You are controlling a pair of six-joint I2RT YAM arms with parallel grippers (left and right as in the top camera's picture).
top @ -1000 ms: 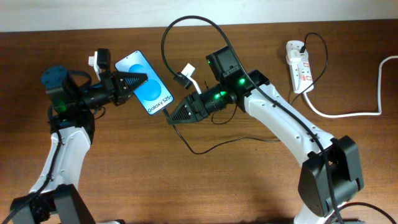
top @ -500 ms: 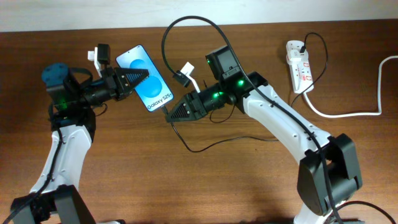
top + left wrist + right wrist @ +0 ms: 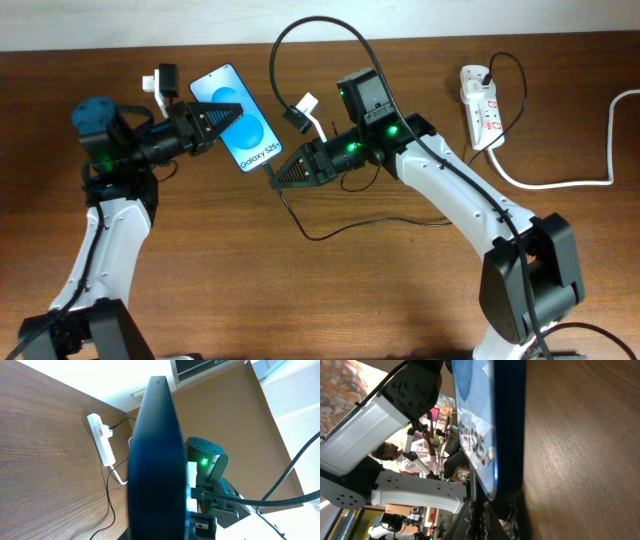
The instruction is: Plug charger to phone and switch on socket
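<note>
The left pincer is clamped on the phone. The right pincer pinches the charger tip against the phone's lower end. The socket lies well apart.

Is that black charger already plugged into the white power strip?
Plugged in: the charger has its black plug seated in one end of the socket.

the phone has moved slightly farther back.

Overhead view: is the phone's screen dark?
No, the phone shows a bright blue screen with the words Galaxy S25 on it.
</note>
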